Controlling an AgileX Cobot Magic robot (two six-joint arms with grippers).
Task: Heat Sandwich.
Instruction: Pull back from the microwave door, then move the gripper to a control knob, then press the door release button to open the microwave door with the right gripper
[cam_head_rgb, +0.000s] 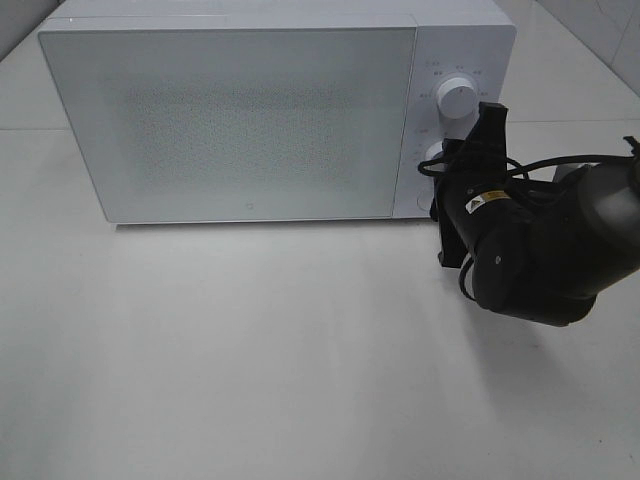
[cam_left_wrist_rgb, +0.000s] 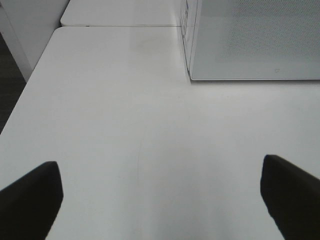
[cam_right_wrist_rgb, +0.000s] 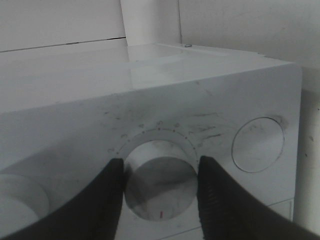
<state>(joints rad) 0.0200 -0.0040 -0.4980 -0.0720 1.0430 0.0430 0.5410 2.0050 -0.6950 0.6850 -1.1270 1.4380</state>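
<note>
The sandwich is out of view. A white microwave (cam_head_rgb: 250, 120) stands at the back of the table with its frosted door closed. My right gripper (cam_right_wrist_rgb: 160, 172) is at the control panel, its two black fingers (cam_right_wrist_rgb: 107, 200) pressed against both sides of the lower knob (cam_right_wrist_rgb: 160, 187). In the exterior view the right arm (cam_head_rgb: 530, 250) covers most of that knob (cam_head_rgb: 432, 155), and the upper knob (cam_head_rgb: 457, 97) is free. My left gripper (cam_left_wrist_rgb: 160, 200) hangs open over bare tabletop, with nothing between its fingers (cam_left_wrist_rgb: 30, 200).
A round button (cam_right_wrist_rgb: 258, 145) sits on the panel beside the gripped knob. The microwave's front corner (cam_left_wrist_rgb: 192, 75) lies ahead of the left gripper. The white table (cam_head_rgb: 250, 350) spreads in front of the microwave, and its left edge (cam_left_wrist_rgb: 20, 100) drops to a dark floor.
</note>
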